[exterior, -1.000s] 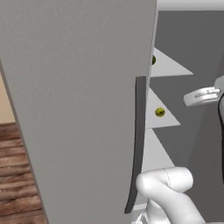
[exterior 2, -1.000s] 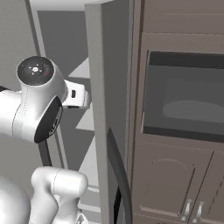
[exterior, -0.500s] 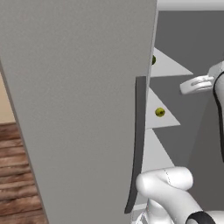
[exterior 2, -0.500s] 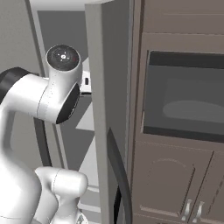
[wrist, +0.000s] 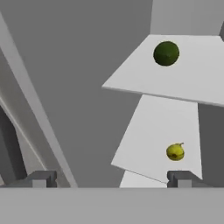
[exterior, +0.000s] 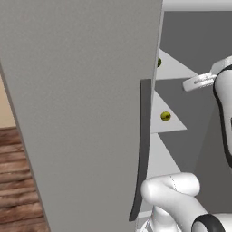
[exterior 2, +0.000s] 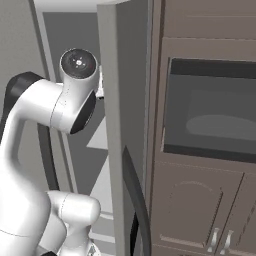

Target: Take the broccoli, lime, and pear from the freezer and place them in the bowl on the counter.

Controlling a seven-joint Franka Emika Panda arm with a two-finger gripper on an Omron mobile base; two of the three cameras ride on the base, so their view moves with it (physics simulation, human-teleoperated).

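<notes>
The freezer (exterior: 81, 104) stands with its broad grey door swung open, and its dark curved handle (exterior: 142, 149) faces me. On an upper pale shelf lies the dark green lime (wrist: 166, 53). The yellow-green pear (wrist: 175, 152) rests one shelf lower, and it is the small yellow-green ball (exterior: 165, 116) inside the freezer in the left base view. My gripper (wrist: 111, 179) is open, empty and well short of both fruits, pointing into the compartment. The broccoli, the bowl and the counter are out of view.
The door's edge (exterior 2: 112, 150) stands close beside my raised arm (exterior 2: 55, 107). Right of the freezer are dark brown cabinets with a built-in oven (exterior 2: 210, 117). Wooden floor (exterior: 18, 181) shows at the left.
My arm has swung upward and toward the freezer opening; the hand sits higher than a second ago. The jaws have stayed open and the fruits have not moved.
</notes>
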